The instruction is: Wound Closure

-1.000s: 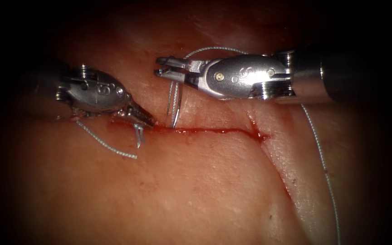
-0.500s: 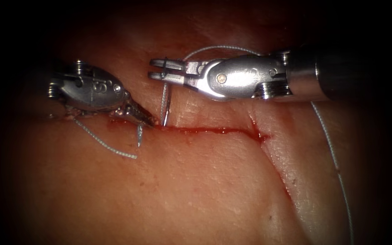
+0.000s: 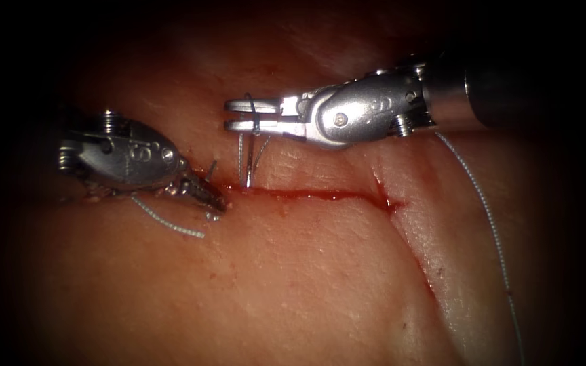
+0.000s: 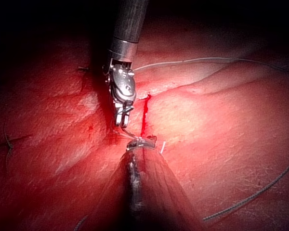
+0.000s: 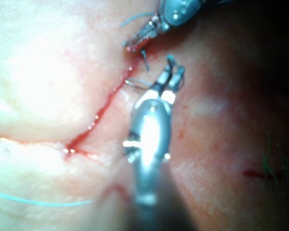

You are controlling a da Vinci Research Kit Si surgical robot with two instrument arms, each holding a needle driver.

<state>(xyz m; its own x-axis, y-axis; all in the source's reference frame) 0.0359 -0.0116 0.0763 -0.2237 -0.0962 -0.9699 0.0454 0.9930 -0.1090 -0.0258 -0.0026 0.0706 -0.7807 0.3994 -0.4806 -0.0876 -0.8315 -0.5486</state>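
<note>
Right tool [image 3: 239, 114] has its jaws pinched on the needle [image 3: 244, 152] near its upper end; the needle hangs straight down below the jaws, tip at the upper edge of the cut [image 3: 313, 196], and whether the tip is actually in the tissue [image 3: 293, 271] is not clear. Same hold shows in the left wrist view: right tool [image 4: 118, 119] with the needle [image 4: 125, 131] curving out under its jaws toward the cut [image 4: 145, 115]. Left tool [image 3: 215, 200] sits with its jaw tips pressed on the left end of the cut; can't tell if those jaws are shut or what they hold. A short cut end [image 3: 171, 222] lies just below the left tool's jaws. Thread [image 3: 490, 224] trails from behind the right tool's wrist down across the tissue, well away from both jaws. Red fluid [image 3: 320, 195] lines the cut between the needle tip and its right end.
</note>
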